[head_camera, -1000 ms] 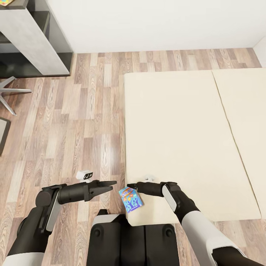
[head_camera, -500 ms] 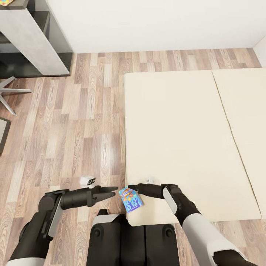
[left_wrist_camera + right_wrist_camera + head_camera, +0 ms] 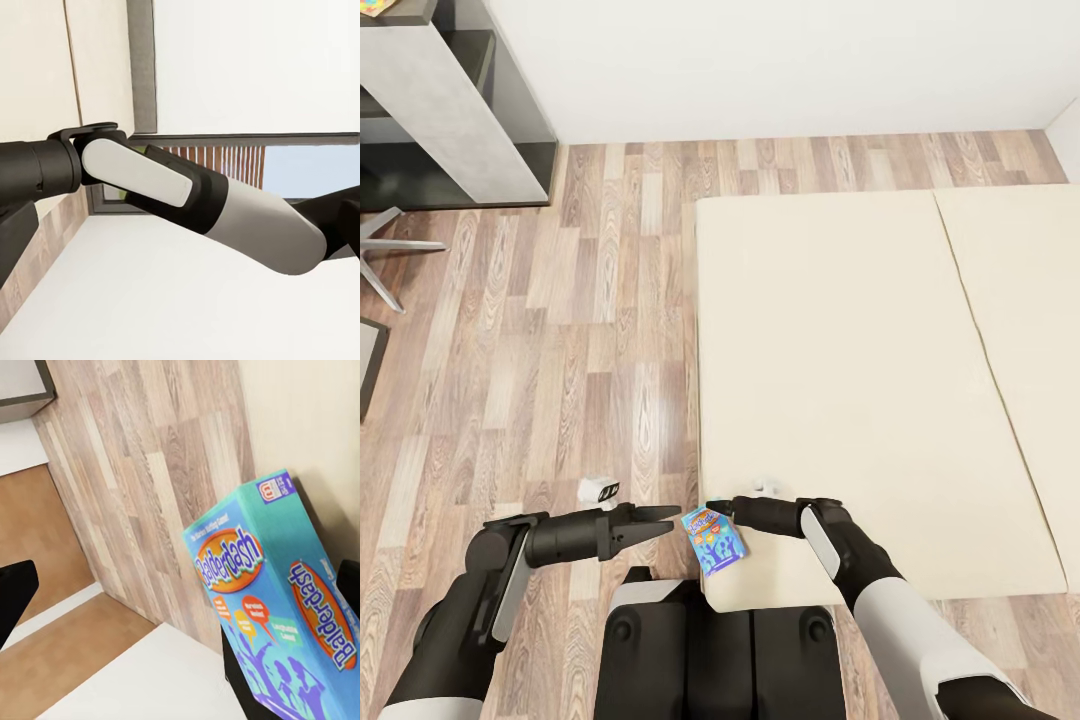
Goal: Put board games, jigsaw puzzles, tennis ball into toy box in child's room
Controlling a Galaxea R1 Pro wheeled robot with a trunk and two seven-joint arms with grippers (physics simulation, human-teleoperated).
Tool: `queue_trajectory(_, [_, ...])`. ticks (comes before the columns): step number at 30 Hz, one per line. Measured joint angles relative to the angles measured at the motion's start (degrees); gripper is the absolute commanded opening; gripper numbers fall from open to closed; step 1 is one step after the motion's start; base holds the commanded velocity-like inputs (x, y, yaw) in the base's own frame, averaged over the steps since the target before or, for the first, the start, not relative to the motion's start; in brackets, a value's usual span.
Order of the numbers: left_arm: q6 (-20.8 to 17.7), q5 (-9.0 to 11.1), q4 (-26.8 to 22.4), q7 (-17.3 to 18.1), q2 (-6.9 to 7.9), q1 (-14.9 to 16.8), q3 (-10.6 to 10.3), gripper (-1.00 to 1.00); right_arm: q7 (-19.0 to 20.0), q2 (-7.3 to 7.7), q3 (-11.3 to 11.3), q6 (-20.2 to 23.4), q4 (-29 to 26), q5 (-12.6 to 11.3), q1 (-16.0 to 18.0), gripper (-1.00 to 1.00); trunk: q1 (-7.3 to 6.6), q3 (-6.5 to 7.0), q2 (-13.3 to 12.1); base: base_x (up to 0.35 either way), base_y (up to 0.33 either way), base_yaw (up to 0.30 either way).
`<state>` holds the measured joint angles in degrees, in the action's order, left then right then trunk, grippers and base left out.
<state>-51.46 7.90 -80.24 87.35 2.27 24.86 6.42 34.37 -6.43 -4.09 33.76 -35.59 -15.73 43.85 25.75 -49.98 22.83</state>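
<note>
So the bed (image 3: 860, 380) takes up most of the right half of the head view, plain cream mattress with nothing but the blue board game lying on the part I can see. A corner of the tabletop (image 3: 430, 90) peeks in at the upper left, well apart from the robot.

Down at the bottom center, the right gripper (image 3: 717, 507) is open at the blue board game (image 3: 714, 540), which rests on the mattress's near corner. The right wrist view shows the box (image 3: 292, 607) tilted, with a dark finger underneath it.

The left gripper (image 3: 665, 516) points at the box from just beside it, jaws spread, holding nothing.

Progress-wise I'd say early-ish: this game is not yet picked up or carried to the toy box. Can't judge the rest from here.
</note>
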Motion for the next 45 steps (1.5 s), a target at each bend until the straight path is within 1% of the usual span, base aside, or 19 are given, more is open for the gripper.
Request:
queue_trajectory(22, [0.0,0.0,0.0,0.0,0.0,0.0,0.1,1.0,0.1,0.0,0.0,-0.1,0.0,-0.1,0.0,1.0,0.0,0.08,0.0,0.0,0.0,0.0])
queue_trajectory(45, [0.0,0.0,0.0,0.1,0.09,0.0,0.2,1.0,0.2,0.0,0.0,-0.2,0.0,-0.1,0.0,1.0,0.0,2.1,0.0,0.0,0.0,0.0])
